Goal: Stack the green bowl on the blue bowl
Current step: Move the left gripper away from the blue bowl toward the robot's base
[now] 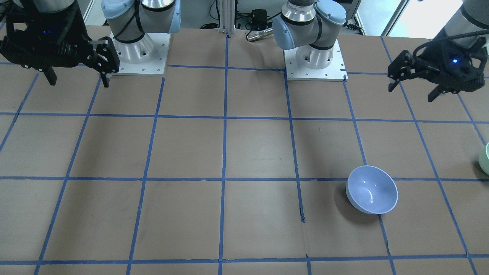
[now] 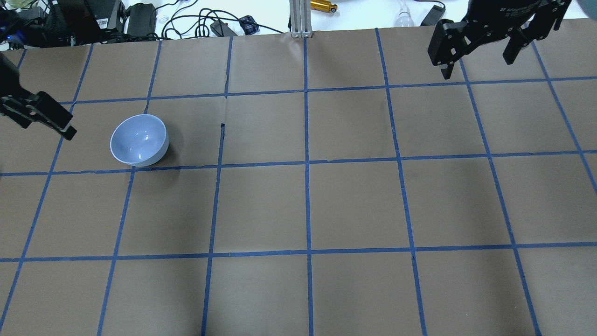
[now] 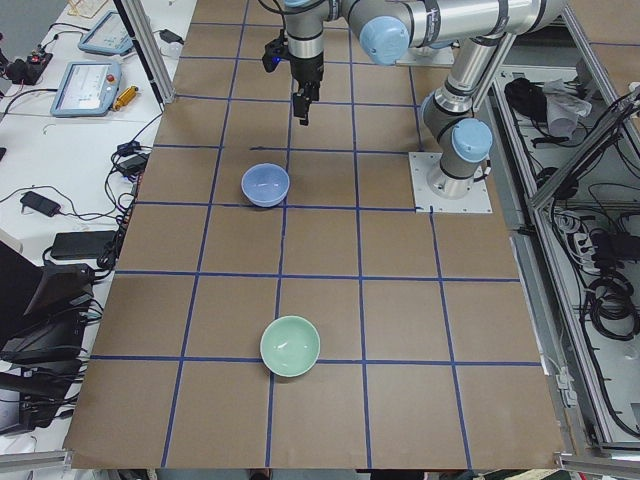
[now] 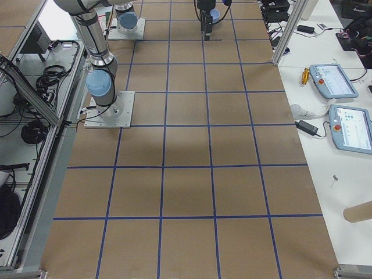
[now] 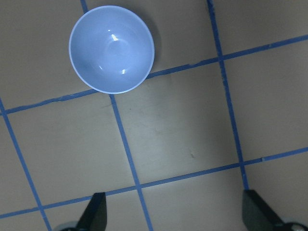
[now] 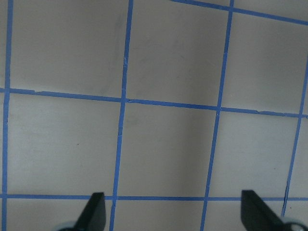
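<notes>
Far left: green bowl (image 3: 290, 346) — upright near the table (image 3: 400, 330) end, untouched, well apart from the blue bowl (image 2: 139, 140). Next: my left gripper (image 1: 411, 91), fingers spread, empty, aloft. Then the blue bowl, upright, vacant. Far right: my right gripper (image 1: 78, 82) — spread, idle. Step in hand: the pick, not yet begun. I judge my left gripper must descend and pinch the green bowl's rim.

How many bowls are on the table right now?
2. The blue bowl sits on the robot's left half of the table; the green bowl sits farther toward its left end, apart from it. None seems hidden.
</notes>
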You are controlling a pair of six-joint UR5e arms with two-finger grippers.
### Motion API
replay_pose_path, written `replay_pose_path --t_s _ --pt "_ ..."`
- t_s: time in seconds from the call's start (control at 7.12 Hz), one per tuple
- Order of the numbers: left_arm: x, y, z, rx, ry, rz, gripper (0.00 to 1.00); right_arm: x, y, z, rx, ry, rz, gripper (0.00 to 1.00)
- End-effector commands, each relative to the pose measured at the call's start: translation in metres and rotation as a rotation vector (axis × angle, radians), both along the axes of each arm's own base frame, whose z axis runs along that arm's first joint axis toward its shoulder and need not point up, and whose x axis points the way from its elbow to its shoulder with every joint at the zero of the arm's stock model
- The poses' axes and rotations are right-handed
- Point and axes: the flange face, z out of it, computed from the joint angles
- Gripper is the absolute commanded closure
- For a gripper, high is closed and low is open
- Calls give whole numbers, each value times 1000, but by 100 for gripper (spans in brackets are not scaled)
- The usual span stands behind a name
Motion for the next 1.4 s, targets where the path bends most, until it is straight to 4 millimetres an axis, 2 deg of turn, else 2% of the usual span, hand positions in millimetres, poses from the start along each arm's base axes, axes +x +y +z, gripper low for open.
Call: replay_pose_path --t_s 0.0,0.14,0.28,0.56,0.7,0.98,1.12,1.26 --pt "64 -1 -15 -6 5 -157 0 0 0 0 0 0 -1 0" --pt "81 -3 -22 0 12 -218 0 0 0 0 0 0 -1 0" --pt "103 -4 -30 0 13 -210 0 0 0 0 0 0 1 0" --pt "149 -8 -52 -2 15 -327 0 0 0 0 0 0 1 0" --pt "178 -3 -64 2 23 -341 0 0 0 0 0 0 1 0" --pt "248 16 -89 3 36 -495 0 0 0 0 0 0 -1 0" --pt "290 29 -92 -25 -34 -537 0 0 0 0 0 0 1 0" --pt "323 43 -107 -25 -38 -576 0 0 0 0 0 0 1 0"
